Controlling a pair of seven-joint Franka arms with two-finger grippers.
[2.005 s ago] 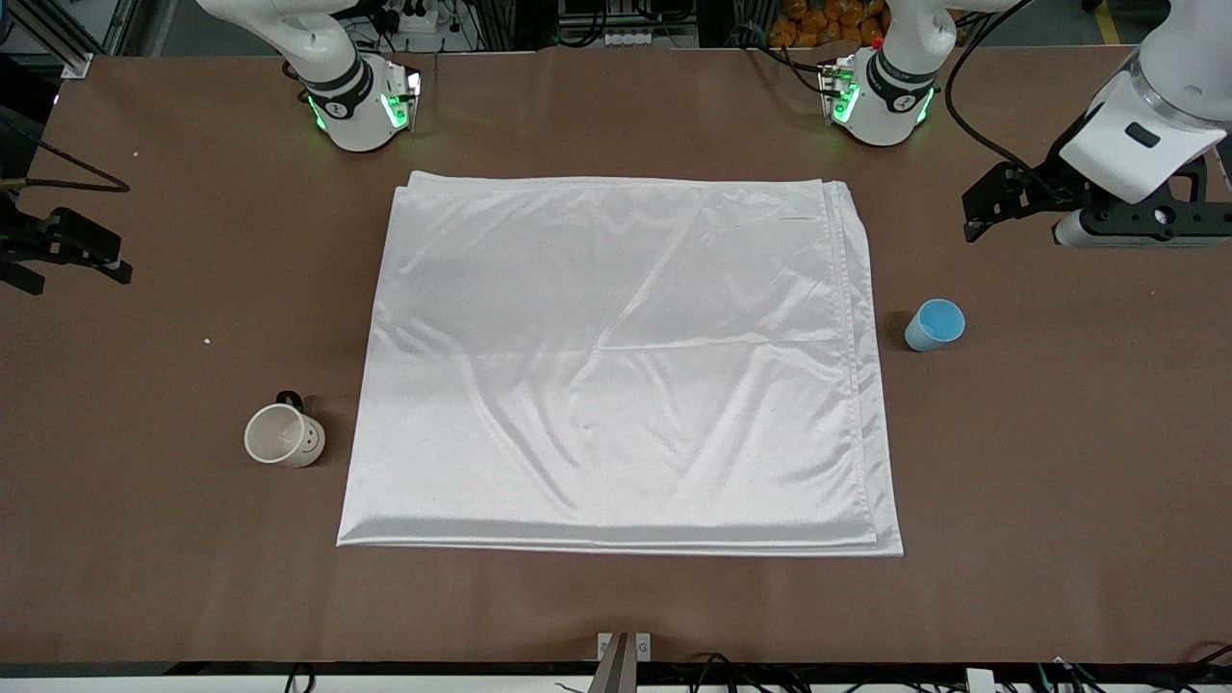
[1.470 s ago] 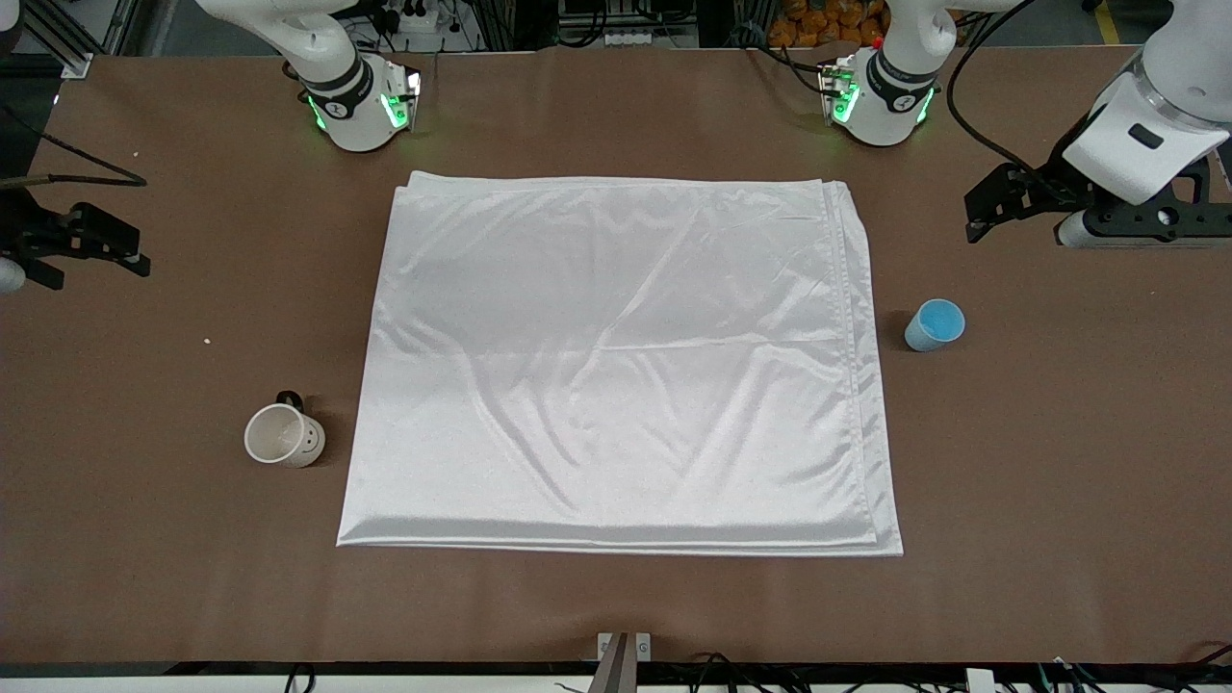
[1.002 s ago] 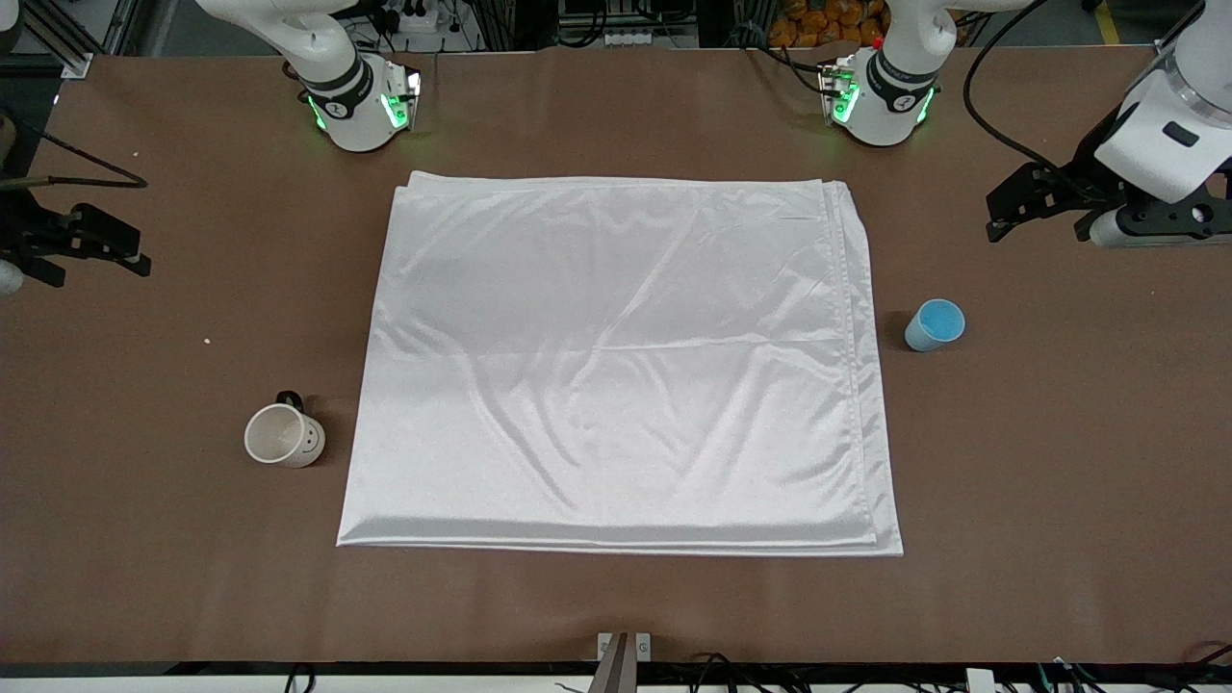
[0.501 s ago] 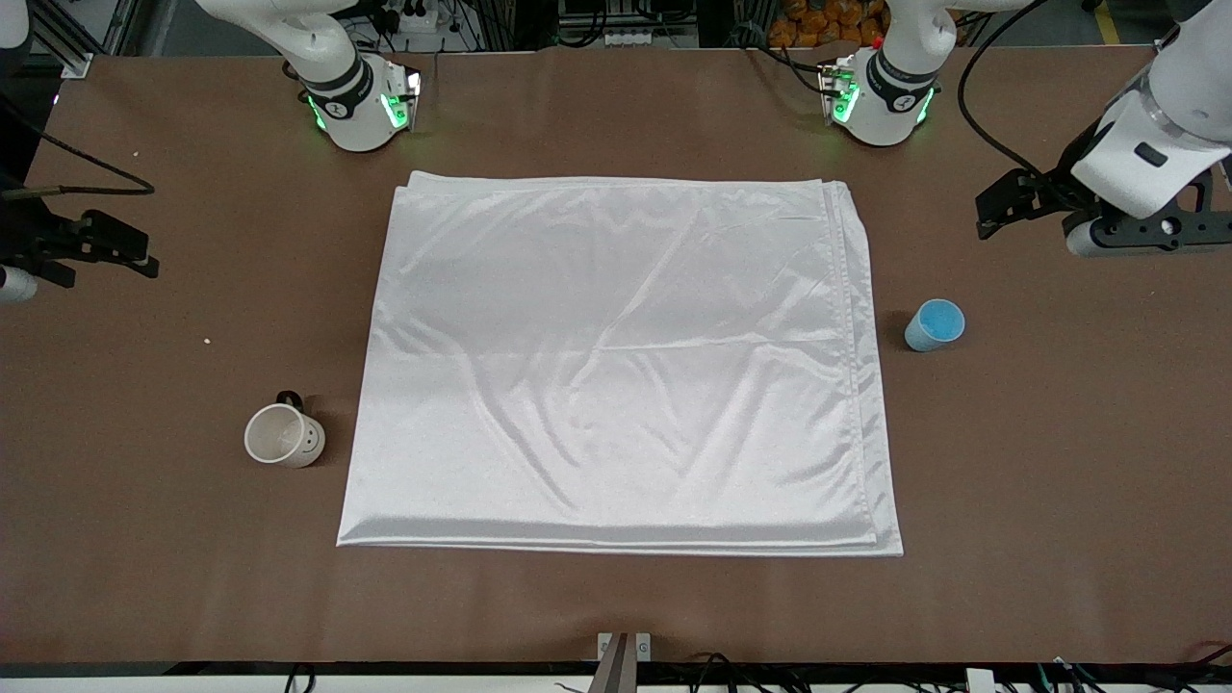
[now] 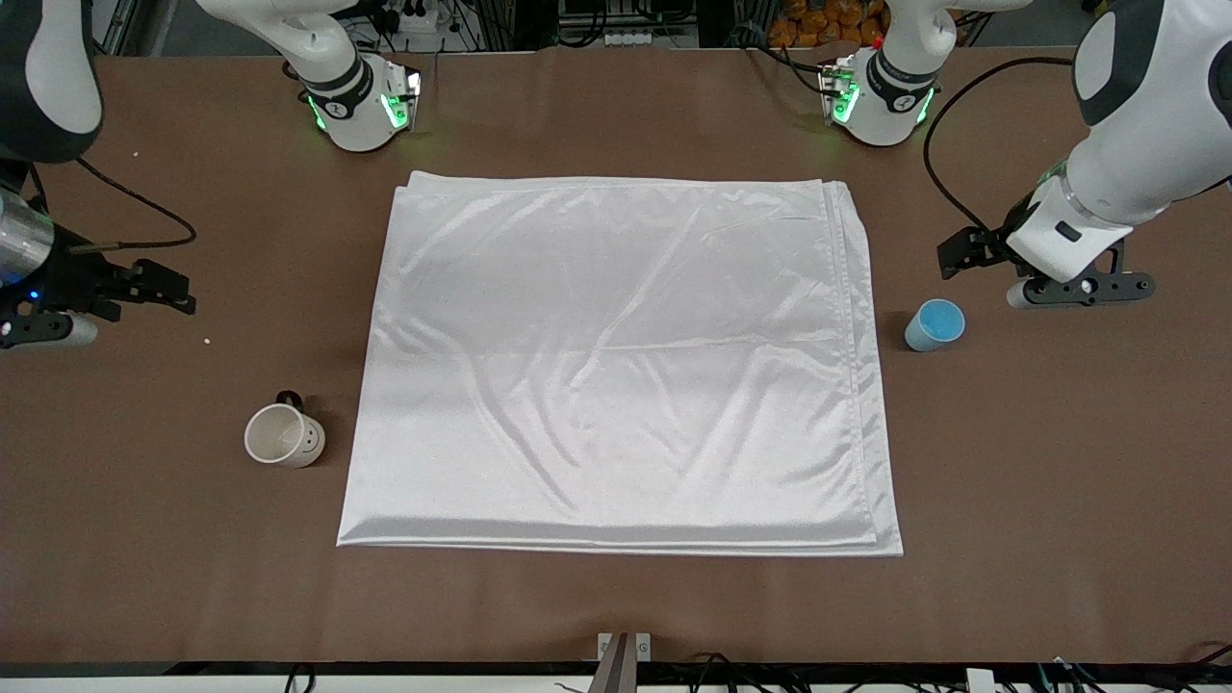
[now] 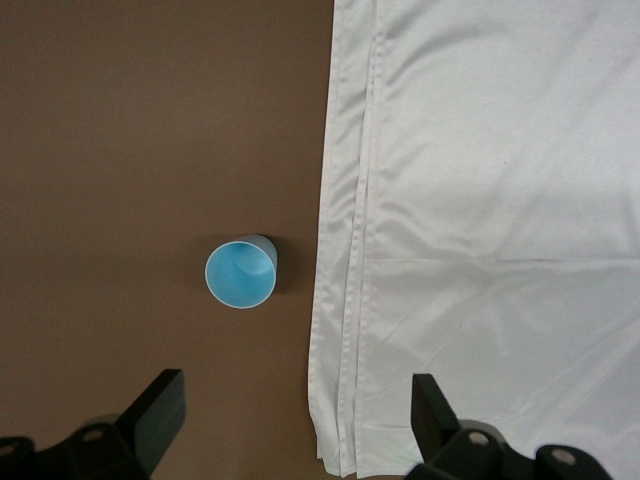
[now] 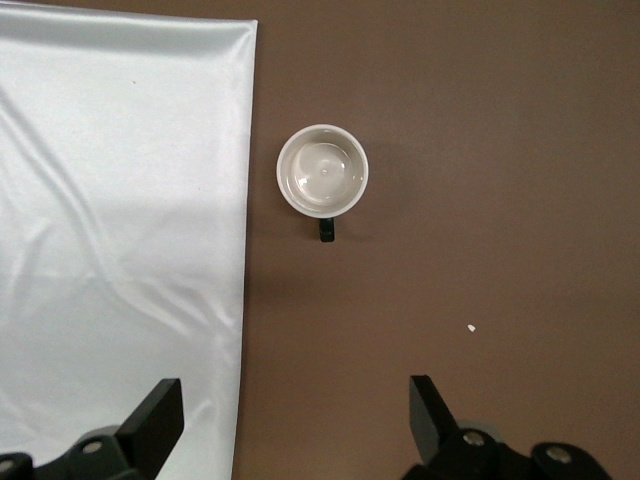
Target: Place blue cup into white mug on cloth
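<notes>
Your blue cup (image 5: pixel 935 324) stands upright on the brown table (image 5: pixel 1059 462), just beside the cloth's (image 5: pixel 616 366) edge at the left arm's end, not touching it. Your left gripper (image 5: pixel 962 258) hangs in the air over bare table close by the cup, its two fingers (image 6: pixel 155 410) spread wide with nothing between them; in the left wrist view the cup (image 6: pixel 241 272) sits ahead of the gap, open mouth up. At the right arm's end, the white mug (image 5: pixel 284 435) stands upright on the table just off the cloth's edge, black handle pointing away from the front camera, smiley facing it. Your right gripper (image 5: pixel 178 294) hovers over bare table near that end's edge, fingers (image 7: pixel 150 420) likewise parted and empty. The mug (image 7: pixel 322 172) looks empty inside. The cloth lies flat, lightly wrinkled, in the table's middle with nothing on it. A small white speck (image 5: pixel 207 341) lies on the table between the right gripper and the mug.
</notes>
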